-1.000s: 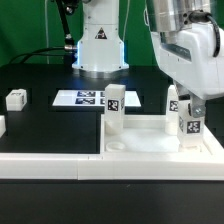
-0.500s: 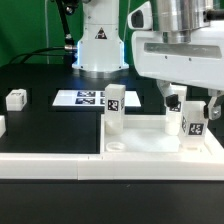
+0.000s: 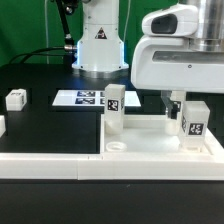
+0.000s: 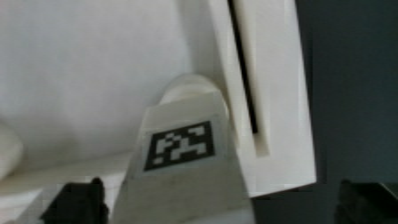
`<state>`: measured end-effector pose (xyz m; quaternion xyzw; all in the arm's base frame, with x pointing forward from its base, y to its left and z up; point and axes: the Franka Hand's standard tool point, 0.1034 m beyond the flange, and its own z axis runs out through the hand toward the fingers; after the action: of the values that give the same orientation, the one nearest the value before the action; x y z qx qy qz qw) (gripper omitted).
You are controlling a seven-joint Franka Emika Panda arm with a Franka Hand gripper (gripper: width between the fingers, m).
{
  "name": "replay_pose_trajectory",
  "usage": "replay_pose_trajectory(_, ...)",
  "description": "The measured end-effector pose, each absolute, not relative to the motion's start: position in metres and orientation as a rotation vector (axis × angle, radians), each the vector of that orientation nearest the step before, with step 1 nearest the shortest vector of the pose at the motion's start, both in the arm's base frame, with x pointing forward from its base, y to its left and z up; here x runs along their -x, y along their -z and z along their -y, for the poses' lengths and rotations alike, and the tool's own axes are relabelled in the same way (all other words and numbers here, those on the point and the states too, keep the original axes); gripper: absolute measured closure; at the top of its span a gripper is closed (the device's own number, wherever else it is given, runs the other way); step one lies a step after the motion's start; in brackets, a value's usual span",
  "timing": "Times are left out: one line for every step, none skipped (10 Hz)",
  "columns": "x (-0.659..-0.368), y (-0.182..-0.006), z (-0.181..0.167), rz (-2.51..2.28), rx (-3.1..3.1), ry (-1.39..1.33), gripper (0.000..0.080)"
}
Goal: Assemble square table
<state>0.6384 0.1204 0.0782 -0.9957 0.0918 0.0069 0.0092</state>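
Note:
The white square table top [image 3: 150, 145] lies on the black table at the exterior view's right. Three white tagged legs stand upright on it, one [image 3: 114, 108] near its left corner and two [image 3: 192, 122] at the right. My gripper [image 3: 190, 106] hangs over the front right leg, open, with a finger on each side. In the wrist view the tagged leg [image 4: 187, 150] stands between my dark fingertips [image 4: 80, 200], with a gap on both sides, and my gripper [image 4: 222, 203] is open. The table top [image 4: 107, 70] fills the background there.
A loose white block leg [image 3: 15, 98] lies at the far left. The marker board [image 3: 80, 98] lies flat in front of the robot base [image 3: 98, 45]. A long white border rail [image 3: 50, 162] runs along the front edge.
My hand has turned about its vertical axis over the front right leg, so its broad side now faces the camera. The legs and the table top have stayed put.

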Motion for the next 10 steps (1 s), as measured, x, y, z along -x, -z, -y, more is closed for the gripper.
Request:
replay_pose_trajectory(-0.6386, -0.0779, -0.1189, -0.288, 3.110, -0.022, 0.0164)
replay_pose_trajectory(-0.6386, -0.0779, -0.1188, -0.328, 3.106, -0.022, 0.0164)
replay_pose_trajectory(-0.6386, -0.0779, -0.1186, -0.326, 3.106, -0.023, 0.0332)
replay_pose_trajectory(-0.6386, -0.0778, -0.1184, -0.330, 3.106, -0.023, 0.0510)
replay_pose_trajectory(-0.6384, -0.0776, -0.1189, -0.472, 3.086, -0.026, 0.0508)
replay_pose_trajectory(-0.6384, -0.0776, -0.1190, -0.590, 3.066, -0.027, 0.0508)
replay_pose_trajectory(-0.6384, -0.0775, -0.1186, -0.679, 3.049, -0.028, 0.0508)
replay_pose_trajectory(-0.6383, -0.0775, -0.1182, -0.787, 3.024, -0.029, 0.0508)
replay_pose_trajectory(-0.6379, -0.0767, -0.1176, -0.916, 2.986, -0.025, 0.0508)
replay_pose_trajectory(-0.6363, -0.0758, -0.1154, -1.164, 2.892, 0.013, 0.0508)
